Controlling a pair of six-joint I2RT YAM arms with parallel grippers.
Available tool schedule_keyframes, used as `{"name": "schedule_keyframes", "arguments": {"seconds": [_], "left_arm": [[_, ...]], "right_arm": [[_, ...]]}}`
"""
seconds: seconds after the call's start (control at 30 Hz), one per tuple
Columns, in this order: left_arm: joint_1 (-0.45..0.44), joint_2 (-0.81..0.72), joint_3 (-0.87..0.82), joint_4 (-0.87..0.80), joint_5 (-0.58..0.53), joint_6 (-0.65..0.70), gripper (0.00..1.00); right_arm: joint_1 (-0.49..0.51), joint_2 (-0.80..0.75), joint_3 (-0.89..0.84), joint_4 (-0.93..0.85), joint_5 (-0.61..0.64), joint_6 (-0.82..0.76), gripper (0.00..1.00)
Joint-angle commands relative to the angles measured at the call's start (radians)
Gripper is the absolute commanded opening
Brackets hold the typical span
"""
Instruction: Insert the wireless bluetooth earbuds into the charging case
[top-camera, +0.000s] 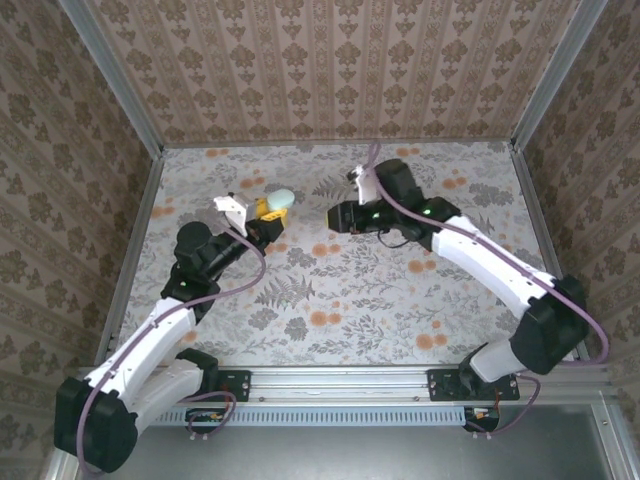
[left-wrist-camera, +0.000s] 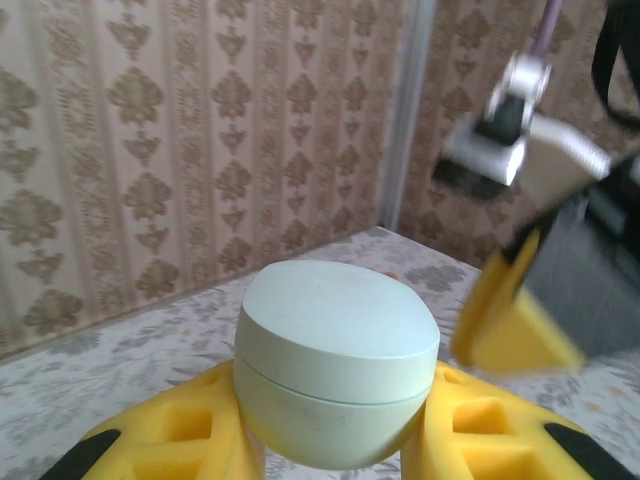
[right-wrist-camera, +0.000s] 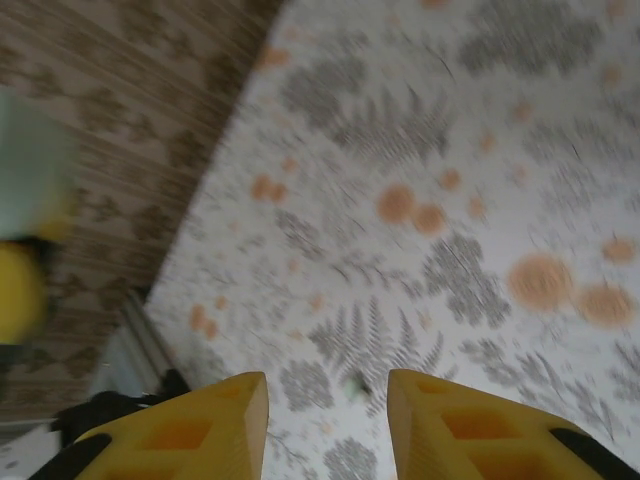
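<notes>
The charging case (left-wrist-camera: 335, 360) is a pale mint-green pebble with its lid down, held off the table. My left gripper (left-wrist-camera: 335, 430) is shut on its lower half, a yellow finger on each side. In the top view the case (top-camera: 281, 198) sits at the tip of the left gripper (top-camera: 267, 210), left of centre. My right gripper (right-wrist-camera: 327, 420) is open with nothing between its fingers, and hovers over the cloth. A tiny pale speck (right-wrist-camera: 354, 386), perhaps one of the earbuds, lies on the table below the gap; blur hides its shape. The right gripper (top-camera: 335, 215) faces the case from the right.
A floral cloth (top-camera: 340, 300) covers the table, with patterned walls and metal rails (top-camera: 135, 230) round it. One blurred yellow finger (left-wrist-camera: 505, 320) of the right gripper hangs close to the case on its right. The case (right-wrist-camera: 25, 170) shows as a pale blur at the left edge.
</notes>
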Motion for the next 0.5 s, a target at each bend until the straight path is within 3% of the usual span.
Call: {"name": "schedule_keyframes", "arguments": {"seconds": [0.0,0.47], "left_arm": [[-0.04,0.034,0.059,0.067,0.132,-0.007,0.3],[-0.108,0.112,0.108,0.111,0.169,-0.022,0.29]], "right_arm": [[-0.006,-0.043,0.017,0.068,-0.186,-0.095,0.41],[-0.005,-0.056,0.031,0.064,-0.252,-0.168,0.43]]}}
